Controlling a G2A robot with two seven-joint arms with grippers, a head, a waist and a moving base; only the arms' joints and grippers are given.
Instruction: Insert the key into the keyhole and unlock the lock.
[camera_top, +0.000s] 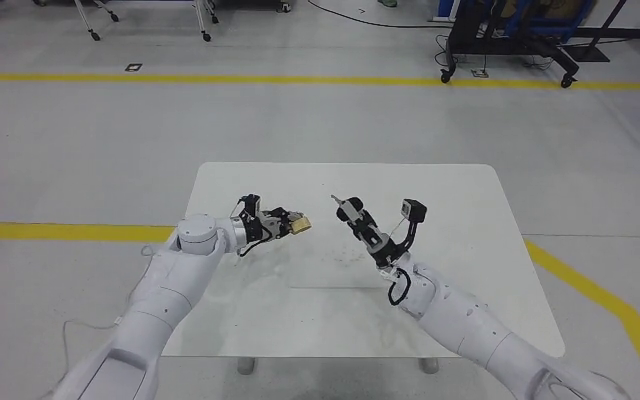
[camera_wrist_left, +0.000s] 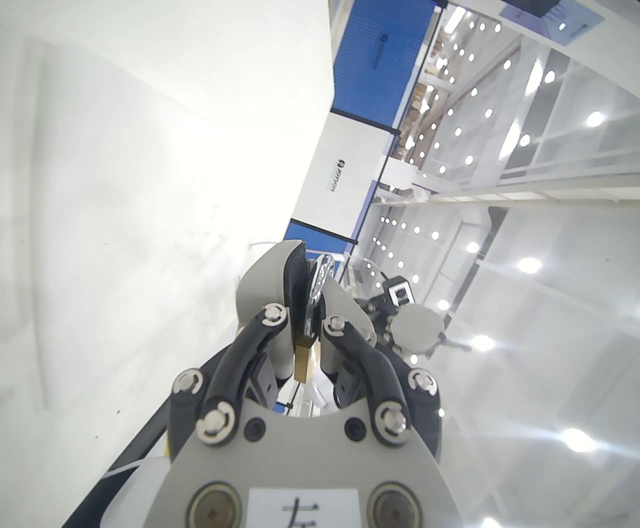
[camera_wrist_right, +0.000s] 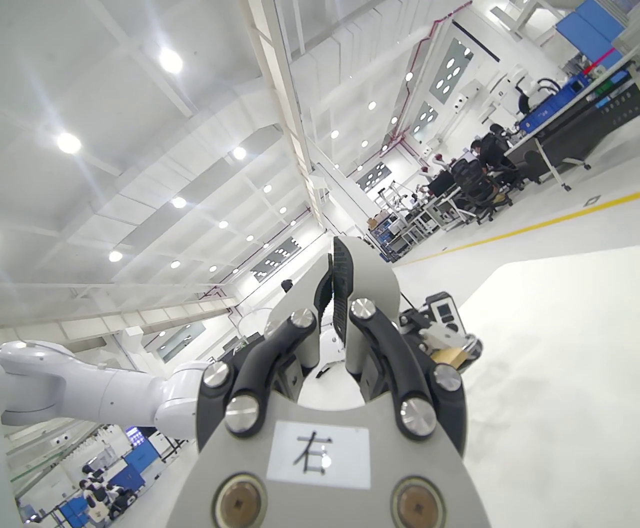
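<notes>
Currently left gripper (camera_top: 284, 222) clamps brass lock (camera_top: 300, 226) over table (camera_top: 455, 200); right gripper (camera_top: 347, 209), pinched narrow on key (camera_top: 336, 199), faces it, apart.

The left tool (camera_wrist_left: 311, 280) and the right tool (camera_wrist_right: 336, 270) each bear a one-character white label (camera_wrist_left: 303, 507).

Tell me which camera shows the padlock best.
The left wrist view: the padlock is close up, brass body and silver shackle clamped in the left pincer. The top view shows it small at that pincer's tip; the right wrist view shows just a brass sliver beyond the right pincer.
</notes>
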